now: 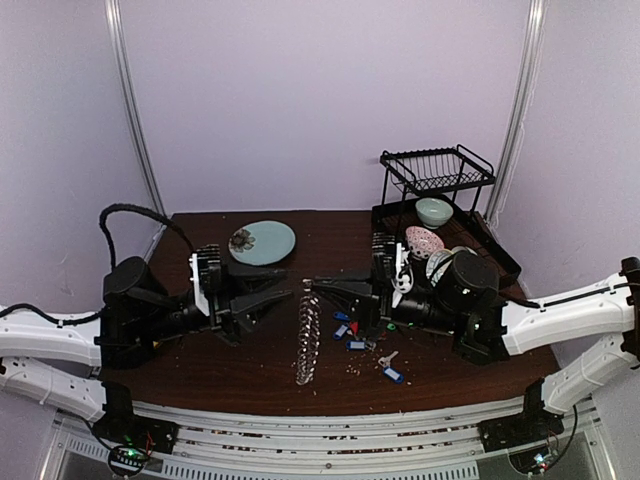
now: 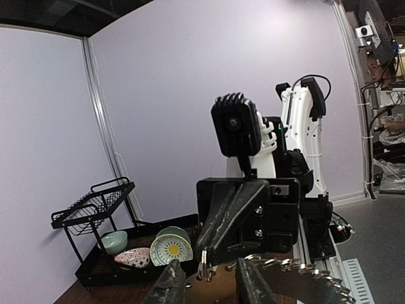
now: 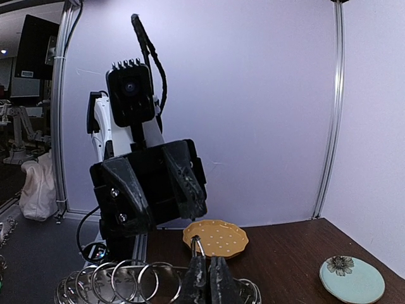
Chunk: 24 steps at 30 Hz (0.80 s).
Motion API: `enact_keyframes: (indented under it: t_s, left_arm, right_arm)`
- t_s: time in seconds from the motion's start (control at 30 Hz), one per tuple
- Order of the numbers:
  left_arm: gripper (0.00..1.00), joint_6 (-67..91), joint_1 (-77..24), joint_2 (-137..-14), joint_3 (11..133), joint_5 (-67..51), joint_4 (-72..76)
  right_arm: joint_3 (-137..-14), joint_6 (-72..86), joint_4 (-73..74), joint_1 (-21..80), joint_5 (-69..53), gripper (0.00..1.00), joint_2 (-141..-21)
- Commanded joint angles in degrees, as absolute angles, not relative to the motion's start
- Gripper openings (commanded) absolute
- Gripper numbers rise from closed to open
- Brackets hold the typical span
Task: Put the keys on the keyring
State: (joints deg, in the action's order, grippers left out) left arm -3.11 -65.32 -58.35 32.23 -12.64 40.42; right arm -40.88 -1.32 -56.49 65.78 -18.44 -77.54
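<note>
Silvery keyring (image 1: pixel 308 345): hanging edge-on below the right claw (image 1: pixel 312 288), a bare coil of linked rings with no keys on it; whether its lower edge is touching the tabletop (image 1: pixel 260 375) cannot be told. The right claw is pressing together on the ring's top loop, as its own wrist view is showing

Left claw (image 1: pixel 284 296): facing the right claw, just beside the ring's top, its fingers (image 2: pixel 171 286) standing spread and pinching nothing that can be made out

Loose keys (image 1: pixel 356 345): several, with blue, red and green tags, lying on the tabletop beneath and behind the right claw; one more blue-tagged key (image 1: pixel 391 373) is lying further out from it, toward the near edge. Neither claw is carrying one

Progress, as judged: the ring is being held up ready, but these tagged keys are all waiting off it; picking each one up and threading it on is making up the work left
</note>
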Motion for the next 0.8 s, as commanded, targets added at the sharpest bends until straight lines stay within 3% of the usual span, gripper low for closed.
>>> enact_keyframes:
  t_s: [0.0, 0.33, 0.77]
  left_arm:
    - [0.26, -4.57, -64.46, -56.43, 33.27, -13.39, 38.77]
    - [0.30, -4.88, -64.51, -60.30, 35.58, -12.11, 37.16]
    - [0.10, -3.38, -64.52, -63.47, 36.92, -12.58, 41.07]
  right_arm:
    - [-43.36, -2.92, -56.76, 66.01, -18.17, 0.00, -75.42]
    - [-43.69, -2.46, -56.81, 66.03, -18.61, 0.00, -75.76]
    - [-43.76, -2.81, -55.98, 66.08, -19.67, 0.00, -75.59]
